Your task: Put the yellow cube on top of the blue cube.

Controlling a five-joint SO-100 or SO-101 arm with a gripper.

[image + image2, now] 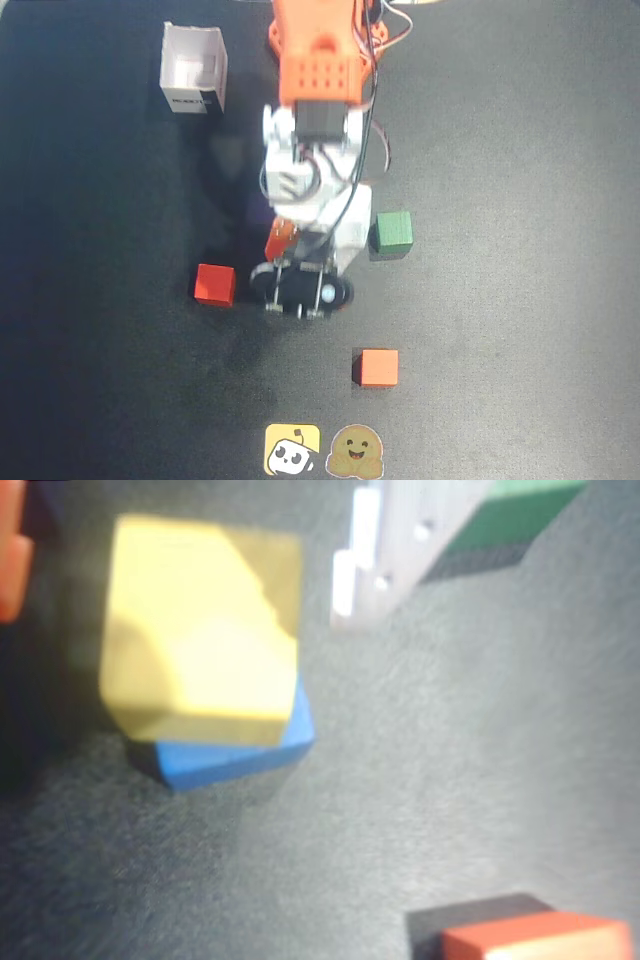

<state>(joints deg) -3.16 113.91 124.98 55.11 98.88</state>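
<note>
In the wrist view the yellow cube [200,650] rests on top of the blue cube [235,755], shifted slightly so that a strip of blue shows at the front and right. My gripper [180,590] is open around the yellow cube. The orange finger [10,570] is at the left edge and the white finger [350,580] is to the right, both with a gap to the cube. In the overhead view the arm hides both cubes, and only the gripper [315,240] shows beneath the wrist.
A green cube [392,232] sits right of the gripper and also shows in the wrist view [510,510]. A red cube [214,284] lies to the left, an orange cube [377,367] in front. A white box [194,68] stands far left. Two stickers [292,450] lie at the near edge.
</note>
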